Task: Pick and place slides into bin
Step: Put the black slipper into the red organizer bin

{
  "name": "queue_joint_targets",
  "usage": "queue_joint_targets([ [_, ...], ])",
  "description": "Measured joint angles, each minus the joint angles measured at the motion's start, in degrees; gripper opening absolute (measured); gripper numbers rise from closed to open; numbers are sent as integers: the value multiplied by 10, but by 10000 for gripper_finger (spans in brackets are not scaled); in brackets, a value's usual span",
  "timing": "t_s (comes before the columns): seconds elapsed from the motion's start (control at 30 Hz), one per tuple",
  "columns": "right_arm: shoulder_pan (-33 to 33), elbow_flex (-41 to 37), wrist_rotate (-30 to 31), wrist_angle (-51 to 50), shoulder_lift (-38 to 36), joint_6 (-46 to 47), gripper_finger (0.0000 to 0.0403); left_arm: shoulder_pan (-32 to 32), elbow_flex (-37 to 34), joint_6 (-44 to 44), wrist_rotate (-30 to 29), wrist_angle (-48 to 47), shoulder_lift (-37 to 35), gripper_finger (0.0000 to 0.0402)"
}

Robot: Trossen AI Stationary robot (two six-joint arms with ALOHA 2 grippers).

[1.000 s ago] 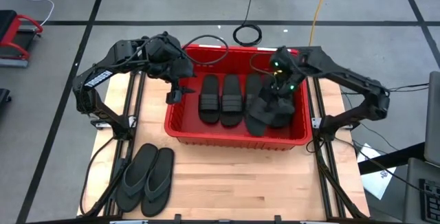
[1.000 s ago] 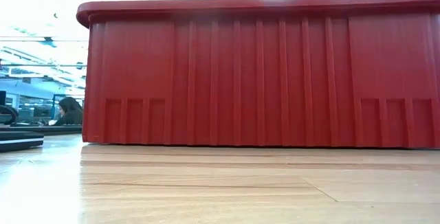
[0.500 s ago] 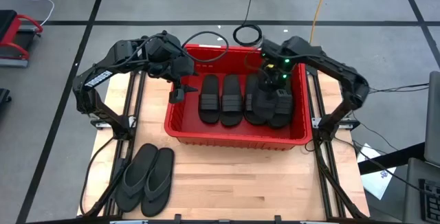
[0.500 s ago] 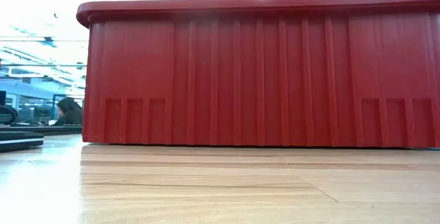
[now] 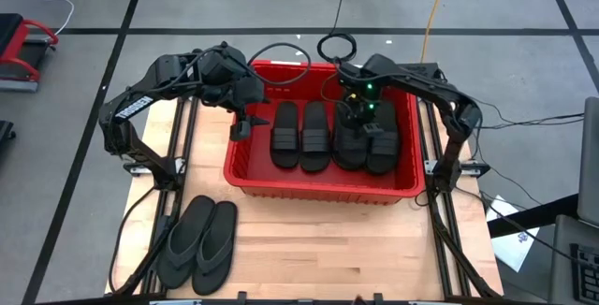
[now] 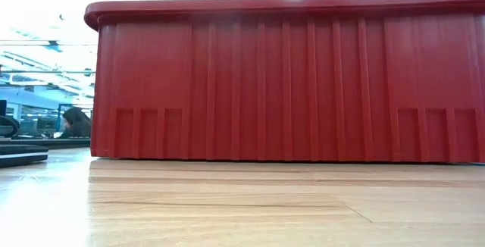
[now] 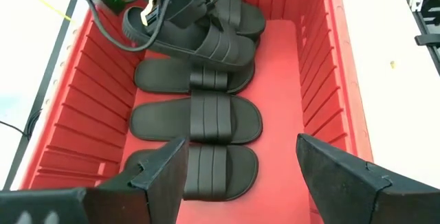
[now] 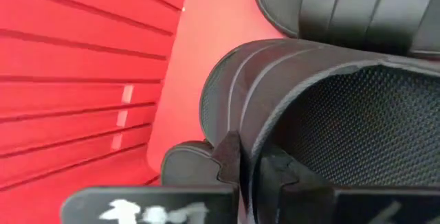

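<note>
The red bin (image 5: 318, 191) stands at the middle of the table's far half and fills the low view (image 6: 288, 88). Several black slides (image 7: 196, 121) lie flat side by side on its floor. My right gripper (image 5: 358, 116) reaches down into the bin's right half, shut on one more slide (image 7: 206, 40) that lies beside and over the others. My left gripper (image 5: 241, 125) hangs open above the bin's left wall and holds nothing. Two black flip-flops (image 5: 199, 239) lie side by side, soles down, on the table's near left. My right gripper pinches the edge of the slide's wide strap (image 8: 249, 138) between its two fingers. One finger (image 8: 282, 172) sits on the side of the foot opening and the other (image 8: 227, 159) on the strap's outer face. The fingers slant down from the bin's far side. The slide lies low in the bin, partly over a neighbouring slide.
A black cable loop (image 5: 281, 62) hangs over the bin's far rim, and a coil of cable (image 5: 337, 45) lies on the floor beyond. Bare wood (image 5: 356, 244) stretches in front of the bin. A person (image 6: 76, 122) sits far off in the room.
My right gripper has sunk into the bin and gone toward its far side and the table's left, rolling as it went. It has stayed shut on the slide. The slide, crooked and raised a second ago, now lies lengthwise in line with the others.
</note>
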Motion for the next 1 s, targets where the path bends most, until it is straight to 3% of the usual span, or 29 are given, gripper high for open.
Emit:
queue_joint_targets([
  [0.47,-10,0,-26,0,68,1,4,1,0,21,-15,-12,0,266],
  [1.0,-28,0,18,-4,73,31,4,0,0,-12,-15,-15,0,266],
])
